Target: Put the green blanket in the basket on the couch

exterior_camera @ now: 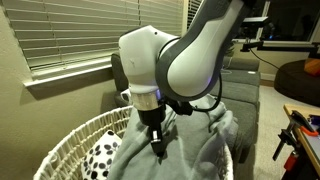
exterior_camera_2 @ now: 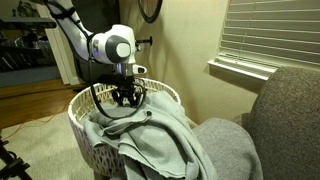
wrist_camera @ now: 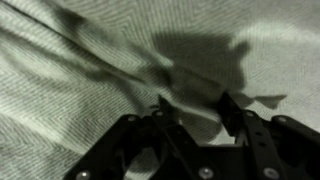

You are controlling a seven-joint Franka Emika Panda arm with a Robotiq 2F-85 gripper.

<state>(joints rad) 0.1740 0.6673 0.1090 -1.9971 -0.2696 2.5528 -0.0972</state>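
In both exterior views we see the green blanket (exterior_camera: 208, 148) heaped over the basket (exterior_camera: 72, 142). Only an exterior view shows the white cloth with black spots (exterior_camera: 102, 156) lying inside the basket at the lower left of the frame, with the couch (exterior_camera: 246, 98) behind at the right. Another exterior view shows the blanket (exterior_camera_2: 165, 135) spilling over the basket's rim (exterior_camera_2: 84, 104) toward the lower right, onto the couch (exterior_camera_2: 285, 120), with window blinds (exterior_camera_2: 270, 35) in the upper right. The arm (exterior_camera_2: 78, 28) reaches in from the upper left there, bends at the wrist and points the gripper (exterior_camera_2: 127, 97) straight down onto the cloth above the basket. In the wrist view the blanket's weave (wrist_camera: 100, 60) fills the frame, crossed by the gripper's shadow (wrist_camera: 200, 62). The gripper (wrist_camera: 195, 108) enters from the bottom edge, its fingers (wrist_camera: 232, 106) somewhat apart with fabric between them. We cannot tell whether they pinch it.
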